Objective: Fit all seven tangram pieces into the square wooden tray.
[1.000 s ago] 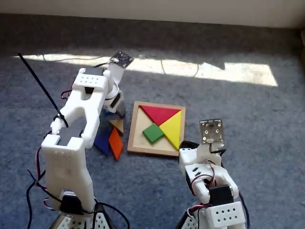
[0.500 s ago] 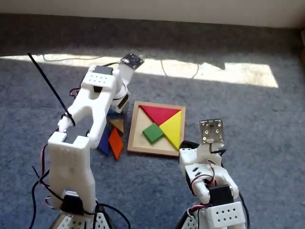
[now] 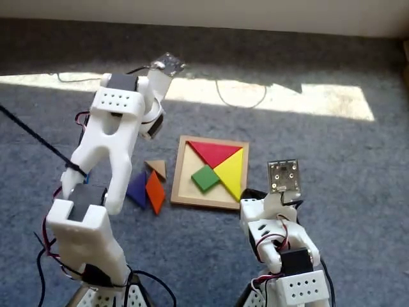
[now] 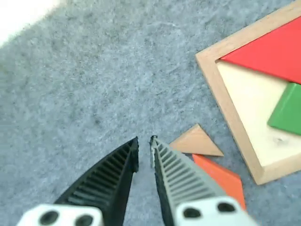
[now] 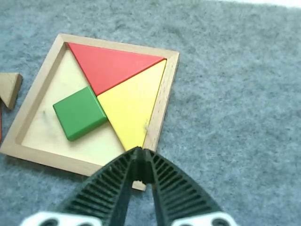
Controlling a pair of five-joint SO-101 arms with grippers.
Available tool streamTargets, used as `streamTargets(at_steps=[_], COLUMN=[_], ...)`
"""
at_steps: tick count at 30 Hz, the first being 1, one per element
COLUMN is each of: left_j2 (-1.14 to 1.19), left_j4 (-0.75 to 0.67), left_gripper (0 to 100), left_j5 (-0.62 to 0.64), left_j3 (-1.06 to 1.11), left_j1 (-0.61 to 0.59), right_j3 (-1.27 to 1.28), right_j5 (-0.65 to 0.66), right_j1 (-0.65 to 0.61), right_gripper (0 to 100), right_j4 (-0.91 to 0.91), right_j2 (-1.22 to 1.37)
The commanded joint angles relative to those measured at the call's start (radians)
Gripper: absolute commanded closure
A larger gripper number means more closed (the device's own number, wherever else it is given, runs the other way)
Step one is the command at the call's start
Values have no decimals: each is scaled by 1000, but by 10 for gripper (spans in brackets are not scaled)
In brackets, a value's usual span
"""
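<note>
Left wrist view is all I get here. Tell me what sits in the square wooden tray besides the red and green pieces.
Observer: A large yellow triangle lies in the square wooden tray, edge to edge with the large red triangle.
Operator: Now name any loose piece outside my frame.
Observer: A dark blue triangle lies on the carpet, right beside the orange parallelogram, on its side away from the tray.
Operator: Give me the right hand's position.
Observer: The right hand is shut and sits over the tray's rim, by the yellow triangle's tip.
</note>
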Motion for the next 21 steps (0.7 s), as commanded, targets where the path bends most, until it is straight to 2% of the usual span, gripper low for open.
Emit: streamTargets(at_steps=[1,6,9,12,16,21], left_j2=[-171,-260,-265,-222,-99,88], left_j4=[109,249,258,256,250,120], left_gripper=[923,816,747,714,723,722], left_j5=[6,5,3,-69,-109,-104], left_j3=[-31,-31,-30,-27,-7,-12], left_j1=[-62,-243,-374,-467,-499,-518], right_j3=[-12,-12,-12,-12,-12,-12], right_j5=[-3,-3,-3,-3,-3,-3], right_j1=[7,7,7,7,7,7], right_gripper=[985,985,985,985,985,985], right_j4=[-25,-25,-25,-25,-25,-25], right_j2=[-19,-19,-19,-19,-19,-19])
